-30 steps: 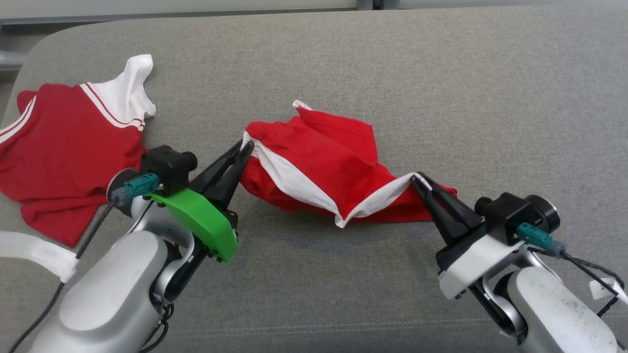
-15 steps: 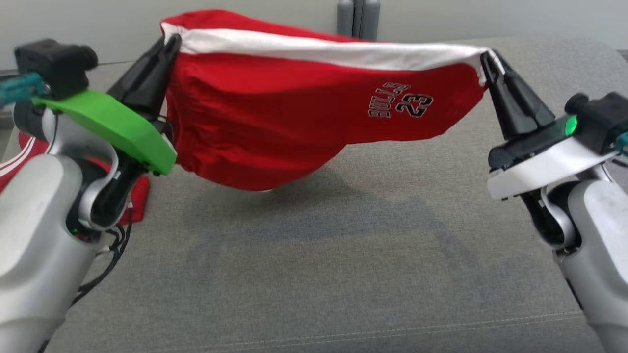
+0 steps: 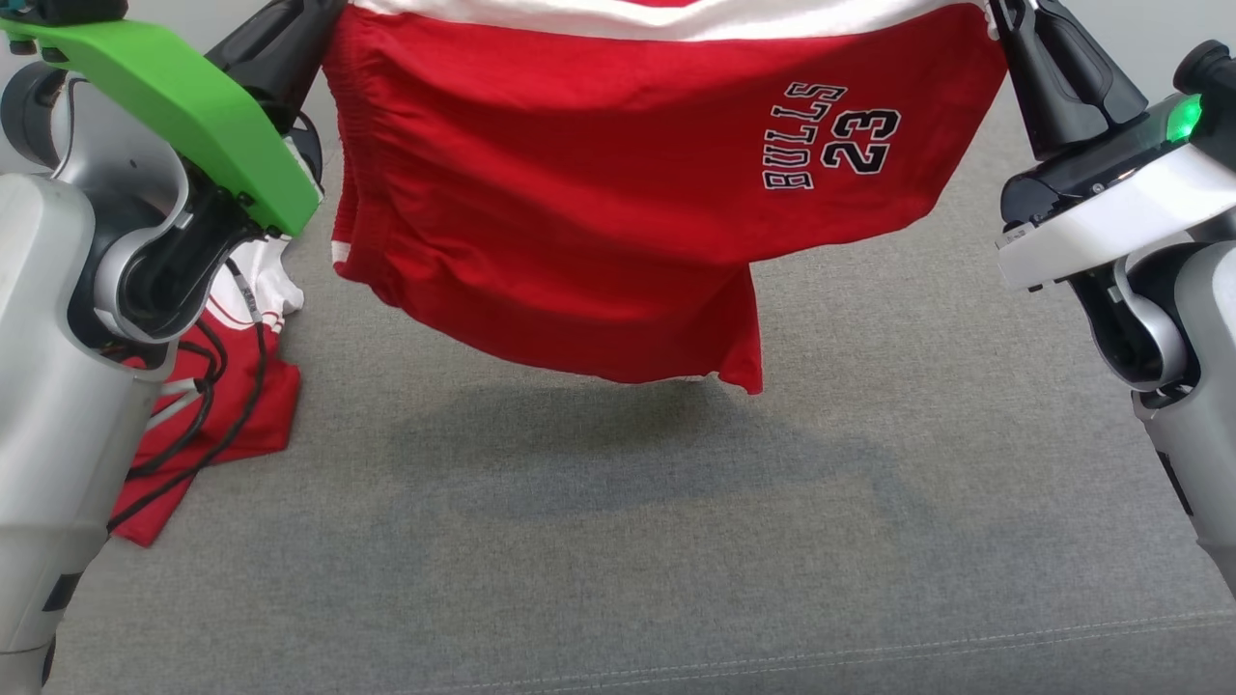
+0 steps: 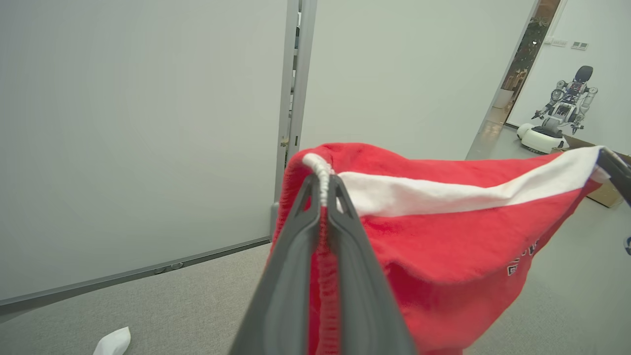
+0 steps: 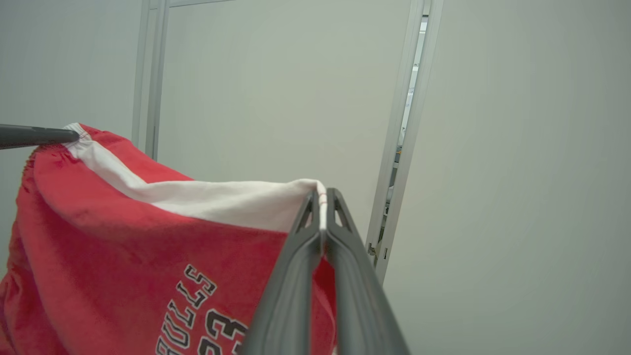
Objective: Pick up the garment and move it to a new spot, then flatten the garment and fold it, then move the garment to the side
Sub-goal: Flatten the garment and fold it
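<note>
Head view: shorts (image 3: 618, 193), red with a white band along the top edge and "BULLS 23" printed near the right end, hang stretched in the air above a grey cushion (image 3: 676, 541), clear of it. Left gripper (image 3: 319, 14) is clamped on the top left corner and right gripper (image 3: 1004, 19) on the top right corner. A red and white jersey (image 3: 232, 415) lies on the cushion at lower left.

Left wrist view: left gripper (image 4: 323, 180), fingers pressed together on the gathered white and red edge. Shorts (image 4: 443, 246) run off to the right. Another robot (image 4: 562, 113) stands far off.

Right wrist view: right gripper (image 5: 321, 195), fingers closed on the white corner. Shorts (image 5: 123, 246) hang to the left.
</note>
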